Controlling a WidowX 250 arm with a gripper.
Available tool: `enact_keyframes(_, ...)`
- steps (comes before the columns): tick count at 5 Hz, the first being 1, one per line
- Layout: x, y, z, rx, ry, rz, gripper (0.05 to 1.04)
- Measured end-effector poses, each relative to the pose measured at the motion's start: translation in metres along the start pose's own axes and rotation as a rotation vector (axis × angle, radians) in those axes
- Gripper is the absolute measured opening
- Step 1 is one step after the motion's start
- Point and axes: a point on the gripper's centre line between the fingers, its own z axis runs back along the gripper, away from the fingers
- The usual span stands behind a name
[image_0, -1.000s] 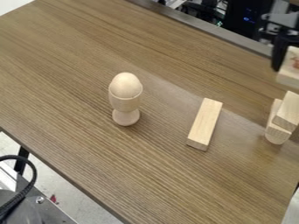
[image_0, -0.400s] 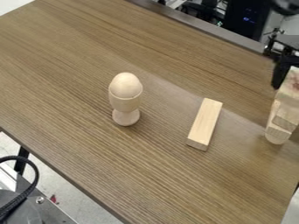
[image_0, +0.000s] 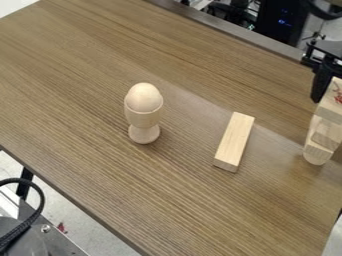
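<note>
While your claw (image_0: 330, 95) hangs at the view's right edge, it pinches a red-marked wooden block (image_0: 329, 107) over a plain wooden block (image_0: 326, 133) and a round-ended wooden piece (image_0: 316, 155); you cannot tell whether it touches them. Left of them on your worktop (image_0: 80, 90) lies an oblong block (image_0: 234, 140); farther left, a wooden egg (image_0: 144, 96) sits in an egg cup (image_0: 143, 119).

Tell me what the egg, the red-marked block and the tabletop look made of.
The egg looks like smooth, pale wood, evenly beige and matte. The red-marked block is probably bare wood, pale with squared faces. The tabletop has brown, streaky grain and a soft sheen: wood or laminate, I can't tell.
</note>
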Motion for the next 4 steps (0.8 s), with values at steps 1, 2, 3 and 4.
enact_keyframes(1,-0.0012,-0.0035,0.0009,-0.002,-0.001,-0.009,0.578)
enact_keyframes(2,0.0006,-0.0074,0.0016,-0.006,-0.004,-0.014,0.578)
enact_keyframes(3,0.0005,-0.0074,-0.002,-0.002,0.0,-0.015,0.578)
enact_keyframes(4,-0.001,-0.0072,-0.0045,-0.004,0.003,-0.014,0.578)
